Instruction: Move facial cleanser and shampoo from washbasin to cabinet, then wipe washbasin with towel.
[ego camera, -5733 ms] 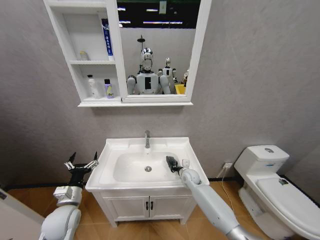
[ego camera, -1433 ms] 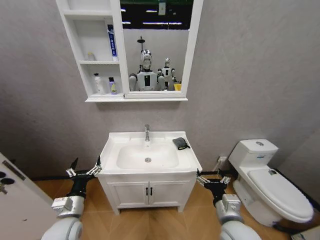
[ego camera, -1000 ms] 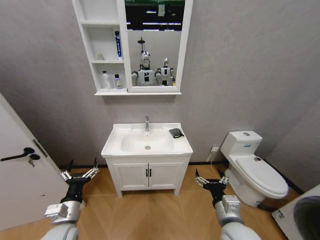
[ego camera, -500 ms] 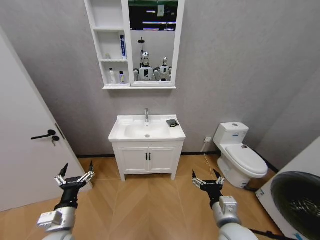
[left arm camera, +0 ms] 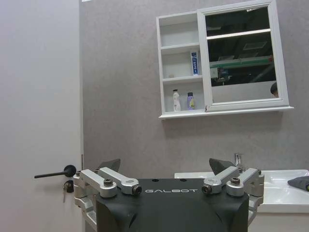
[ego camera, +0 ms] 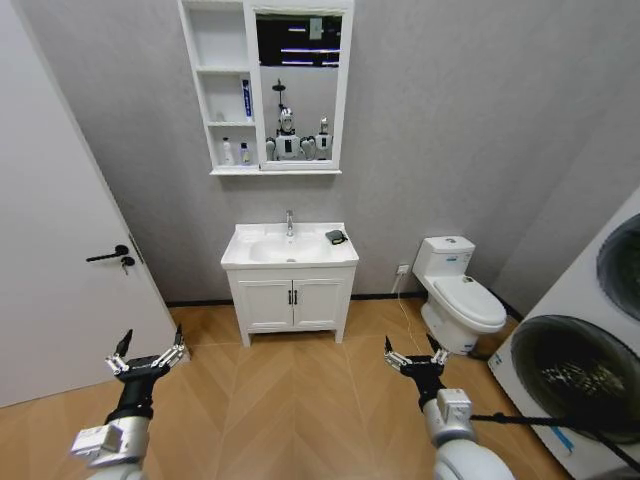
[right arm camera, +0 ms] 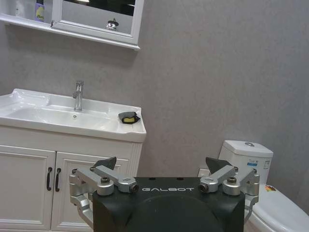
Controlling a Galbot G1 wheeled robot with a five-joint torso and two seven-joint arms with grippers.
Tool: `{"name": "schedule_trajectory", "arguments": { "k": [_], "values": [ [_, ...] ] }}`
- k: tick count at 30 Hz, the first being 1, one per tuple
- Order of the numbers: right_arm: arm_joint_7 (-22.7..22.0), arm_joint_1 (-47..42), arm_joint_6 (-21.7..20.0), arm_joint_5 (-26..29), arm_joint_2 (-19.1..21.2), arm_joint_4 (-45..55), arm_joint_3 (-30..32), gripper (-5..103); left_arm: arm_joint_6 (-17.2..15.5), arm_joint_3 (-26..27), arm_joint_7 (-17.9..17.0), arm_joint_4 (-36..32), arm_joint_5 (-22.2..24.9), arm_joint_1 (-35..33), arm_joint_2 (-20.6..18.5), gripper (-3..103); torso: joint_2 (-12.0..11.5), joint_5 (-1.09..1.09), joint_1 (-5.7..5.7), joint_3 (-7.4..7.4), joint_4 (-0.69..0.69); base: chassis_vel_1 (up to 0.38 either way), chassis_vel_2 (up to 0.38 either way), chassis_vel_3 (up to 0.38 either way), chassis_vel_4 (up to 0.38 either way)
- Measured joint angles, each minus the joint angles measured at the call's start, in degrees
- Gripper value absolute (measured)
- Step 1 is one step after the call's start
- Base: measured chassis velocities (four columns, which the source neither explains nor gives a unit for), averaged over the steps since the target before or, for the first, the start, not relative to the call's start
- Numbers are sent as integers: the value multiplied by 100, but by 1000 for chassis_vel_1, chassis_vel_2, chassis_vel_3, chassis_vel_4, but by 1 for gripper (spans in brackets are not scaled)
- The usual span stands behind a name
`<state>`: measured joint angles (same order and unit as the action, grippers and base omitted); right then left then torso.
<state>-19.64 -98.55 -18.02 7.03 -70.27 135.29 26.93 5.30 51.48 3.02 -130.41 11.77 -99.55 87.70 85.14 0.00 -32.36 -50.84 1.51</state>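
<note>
Down low and closest, the two arms are held out in front over the wooden floor (ego camera: 290,400), well back from the sink. The left gripper (ego camera: 146,359) points up and forward with its fingers spread wide, and it holds nothing. The right gripper (ego camera: 415,359) is in the same pose, fingers wide apart and empty.

Farther off, against the grey wall, stands the washbasin (ego camera: 290,247) on a low white vanity (ego camera: 290,303) with two doors. Its long side runs along the wall, and the one chrome tap (ego camera: 289,219) stands at the back. One small dark towel (ego camera: 335,237) lies on the basin's flat rim at the right back corner, beside the bowl.

Above the basin hangs the cabinet (ego camera: 222,90), tall and narrow, with three shelves stacked up and a mirror (ego camera: 297,85) joined to its right. Two small bottles (ego camera: 235,151) stand upright side by side on the bottom shelf. One blue tube (ego camera: 246,98) stands upright on the middle shelf.

A white toilet (ego camera: 458,296) sits to the right, and a white door (ego camera: 60,230) is on the left.
</note>
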Motion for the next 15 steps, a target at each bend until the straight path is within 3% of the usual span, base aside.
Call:
{"name": "schedule_trajectory", "arguments": {
  "k": [5, 8, 9, 12, 14, 15],
  "values": [
    [-2, 1, -6, 0, 0, 0, 2, 100, 0, 8, 0, 161, -11, 40, -4, 100, 0, 1, 1, 0, 0, -25, 25, 32, -34],
    [-3, 0, -9, 1, -1, 0, 4, 100, 206, 12, 27, 1106, -372, 285, 20, 100, 4, 1, 8, 3, 0, 0, 0, 0, 0],
    [-3, 0, -9, 1, -1, 0, 4, 100, 206, 12, 27, 1106, -372, 285, 20, 100, 4, 1, 8, 3, 0, 0, 0, 0, 0],
    [-5, 0, -11, 2, -1, 0, 5, 100, 732, -97, 32, 3172, -924, 808, 34, 100, 4, -4, 8, 3, 0, 0, 0, 0, 0],
    [-5, -1, -11, 2, -1, 0, 4, 100, 836, -130, 15, 3515, -993, 896, 27, 100, 4, -5, 8, 2, -1, 0, 0, 0, 0],
    [-6, 0, -11, 2, -1, 1, 5, 100, 1229, -241, -121, 4389, -1168, 1086, -17, 100, 4, -6, 8, 2, 2, 0, 0, 0, 0]
  ]
}}
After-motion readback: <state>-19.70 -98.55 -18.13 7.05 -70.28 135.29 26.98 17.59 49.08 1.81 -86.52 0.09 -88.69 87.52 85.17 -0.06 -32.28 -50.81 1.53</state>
